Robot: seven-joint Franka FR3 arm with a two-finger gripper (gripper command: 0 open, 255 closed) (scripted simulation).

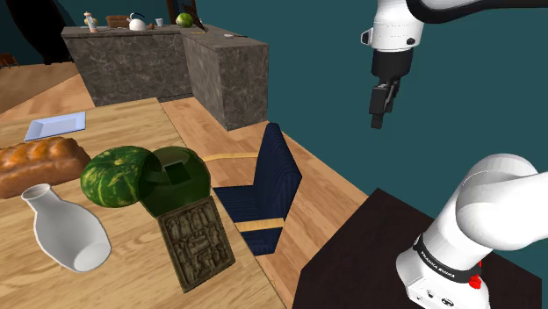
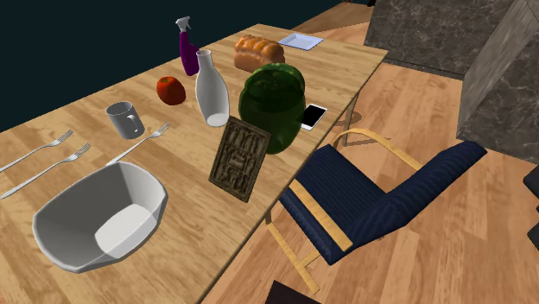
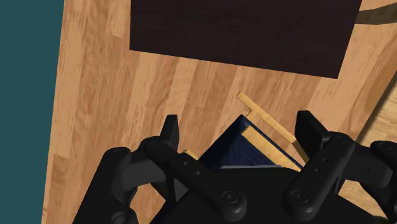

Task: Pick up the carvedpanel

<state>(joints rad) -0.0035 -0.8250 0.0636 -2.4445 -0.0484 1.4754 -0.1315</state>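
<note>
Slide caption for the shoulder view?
Gripper hangs above the blue chair, well clear of the carved panel propped against a dark green container.

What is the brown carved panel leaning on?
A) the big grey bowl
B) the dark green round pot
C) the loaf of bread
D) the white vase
B: the carved panel stands tilted on the table with its top resting against the dark green round pot, apart from the other three.

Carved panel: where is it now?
Shoulder view's lower middle: the carved panel stands tilted before the green pot, at the table edge nearest the blue chair.
</note>
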